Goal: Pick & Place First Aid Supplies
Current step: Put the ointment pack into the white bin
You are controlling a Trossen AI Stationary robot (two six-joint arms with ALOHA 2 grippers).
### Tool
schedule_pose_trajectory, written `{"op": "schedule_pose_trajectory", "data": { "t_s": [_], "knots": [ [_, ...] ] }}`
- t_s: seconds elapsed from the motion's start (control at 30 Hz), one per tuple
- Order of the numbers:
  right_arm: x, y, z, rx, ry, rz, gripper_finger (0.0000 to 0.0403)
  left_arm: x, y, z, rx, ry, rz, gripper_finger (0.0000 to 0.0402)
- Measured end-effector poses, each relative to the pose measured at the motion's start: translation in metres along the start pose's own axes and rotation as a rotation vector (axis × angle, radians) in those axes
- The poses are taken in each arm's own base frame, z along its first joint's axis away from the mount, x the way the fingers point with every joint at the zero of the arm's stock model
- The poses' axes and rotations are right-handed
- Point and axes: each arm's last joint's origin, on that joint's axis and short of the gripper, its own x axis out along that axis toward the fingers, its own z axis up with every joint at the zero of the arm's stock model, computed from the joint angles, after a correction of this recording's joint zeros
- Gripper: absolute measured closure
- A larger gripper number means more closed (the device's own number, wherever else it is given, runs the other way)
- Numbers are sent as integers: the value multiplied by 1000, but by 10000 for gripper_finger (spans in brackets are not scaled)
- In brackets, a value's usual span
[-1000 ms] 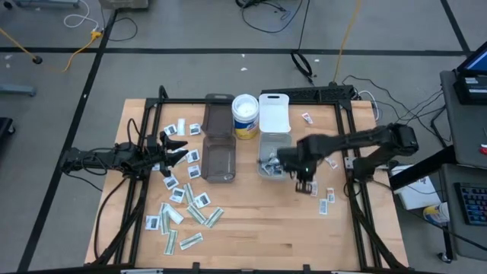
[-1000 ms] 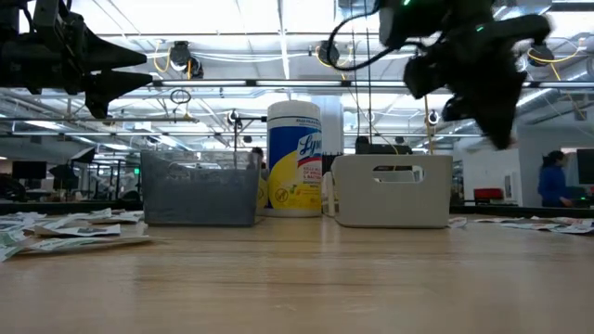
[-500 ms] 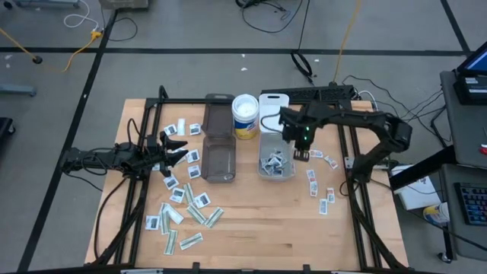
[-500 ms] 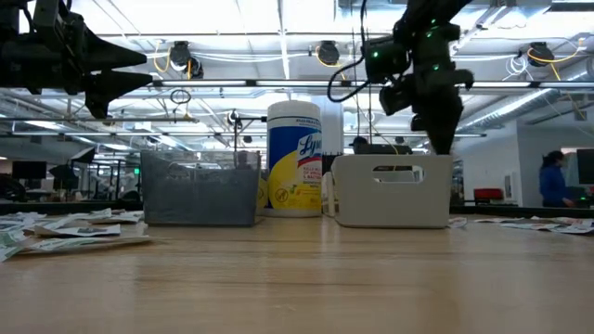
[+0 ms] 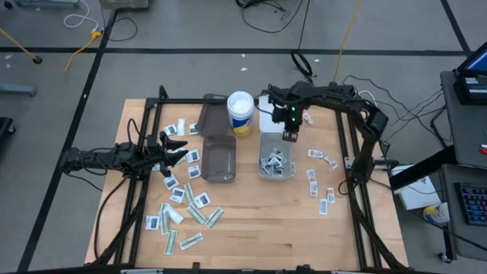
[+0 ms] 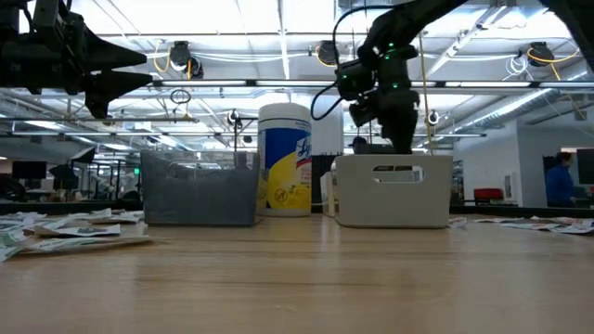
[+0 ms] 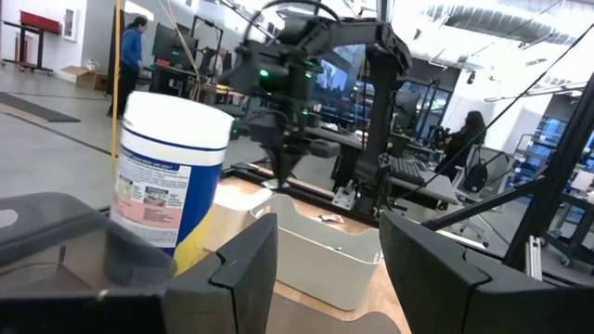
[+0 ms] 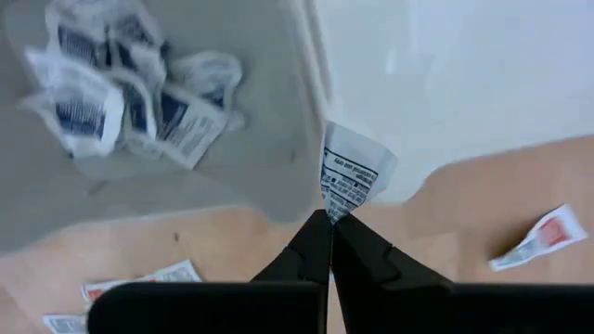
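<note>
Pinching a white packet (image 8: 347,181) by one corner in my right gripper (image 8: 329,221), fingers clamped tight so it dangles free and should fall clean into the clear bin (image 5: 275,162). I'm above that bin's far rim, arm stretched out from the right, wrist pointing down. More packets (image 8: 130,97) already lie inside. My left gripper (image 5: 176,148) waits raised over the scattered packets (image 5: 183,205) on the left, fingers apart, holding nothing. Strays (image 5: 319,189) lie right of the bin.
</note>
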Motion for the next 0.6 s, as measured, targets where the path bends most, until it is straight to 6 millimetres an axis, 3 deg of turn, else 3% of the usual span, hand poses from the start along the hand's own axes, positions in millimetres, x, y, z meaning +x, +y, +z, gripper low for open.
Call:
{"op": "schedule_pose_trajectory", "data": {
  "t_s": [0.17, 0.37, 0.6],
  "knots": [
    [-3, -17, 15, 7, -16, -3, 403, 0, 0, 0, 0, 0, 0, 206],
    [8, -24, 23, -13, -4, 1, 403, 0, 0, 0, 0, 0, 0, 206],
    [11, -38, 34, -10, -131, -99, 403, 0, 0, 0, 0, 0, 0, 206]
  ]
}}
